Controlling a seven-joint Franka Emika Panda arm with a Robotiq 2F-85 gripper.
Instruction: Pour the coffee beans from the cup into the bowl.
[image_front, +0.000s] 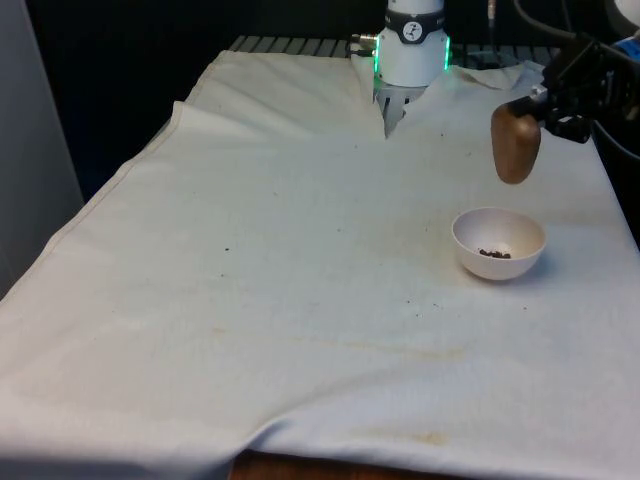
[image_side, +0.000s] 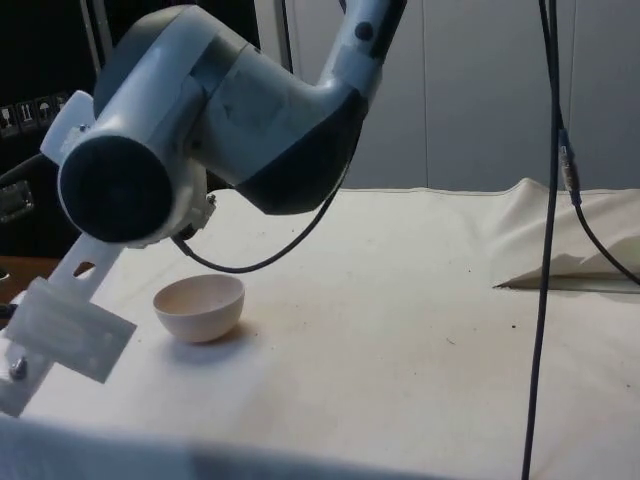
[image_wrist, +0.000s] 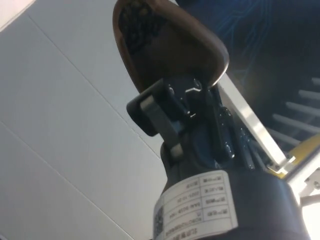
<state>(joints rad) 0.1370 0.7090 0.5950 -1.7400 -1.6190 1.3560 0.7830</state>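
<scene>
Nearest the front camera, the cloth (image_front: 250, 330) is seen rumpled over the table edge, with a few faint brownish stains and tiny dark specks scattered on it. Farther back, toward the front view's right, a white bowl (image_front: 498, 243) is set on the cloth, and a small clump of beans (image_front: 493, 254) can be made out at its bottom.

Just above and slightly behind the bowl, a brown cup (image_front: 515, 143) is held in the air by the gripper (image_front: 540, 108), clear of the bowl's rim and not touching it. The cup is tipped right over, hanging with its rounded end down toward the bowl.

In the wrist view the cup (image_wrist: 165, 45) is seen pinched at its edge between the black fingers (image_wrist: 160, 117), so the jaws are closed on it rather than spread.

From the side, the bowl (image_side: 199, 306) is seen sitting on the cloth (image_side: 400, 330) under the arm (image_side: 230, 110), with a black cable (image_side: 545, 300) hanging down in front.
</scene>
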